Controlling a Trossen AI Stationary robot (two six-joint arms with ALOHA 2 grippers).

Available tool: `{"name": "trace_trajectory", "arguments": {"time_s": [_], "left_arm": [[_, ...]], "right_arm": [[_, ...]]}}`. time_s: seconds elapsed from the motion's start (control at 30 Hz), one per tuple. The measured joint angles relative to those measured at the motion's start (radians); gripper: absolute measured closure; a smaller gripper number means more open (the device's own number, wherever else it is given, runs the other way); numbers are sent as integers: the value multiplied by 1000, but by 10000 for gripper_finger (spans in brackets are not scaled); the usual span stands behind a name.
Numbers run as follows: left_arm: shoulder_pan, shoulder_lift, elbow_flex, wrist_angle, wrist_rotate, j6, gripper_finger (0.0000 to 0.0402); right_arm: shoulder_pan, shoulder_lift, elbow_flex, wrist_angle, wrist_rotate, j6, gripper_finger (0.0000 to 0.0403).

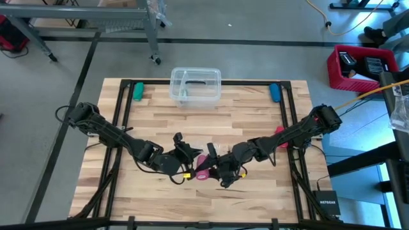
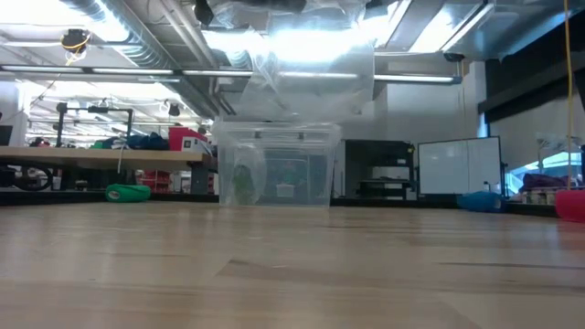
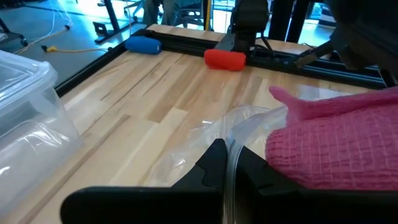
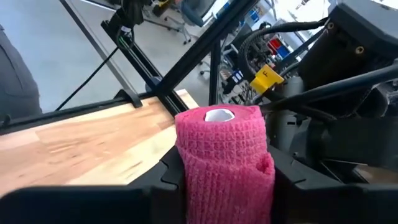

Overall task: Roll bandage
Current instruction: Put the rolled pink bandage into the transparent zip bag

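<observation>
Two claws meet mid-table; right claw pinches the bandage; left claw, pressed together, beside it.

One camera is looking straight down over the whole bench; another is sitting level at its surface, facing the clear box. Both wrist cameras are looking closely at the pink bandage.

The left hand, fingers together, sits beside the pink bandage, pinching the clear wrapper.
</observation>
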Motion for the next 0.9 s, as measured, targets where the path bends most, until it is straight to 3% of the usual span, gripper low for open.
{"name": "trace_trajectory", "arguments": {"time_s": [0.43, 0.7, 0.9], "left_arm": [[10, 3, 0, 15, -7, -2, 400], [-22, -5, 3, 45, 32, 74, 400], [-54, -10, 3, 37, 33, 109, 400]], "right_arm": [[5, 36, 3, -5, -90, 84, 278], [5, 40, 1, -90, 93, 45, 278], [20, 34, 0, -126, 411, 57, 278]]}}
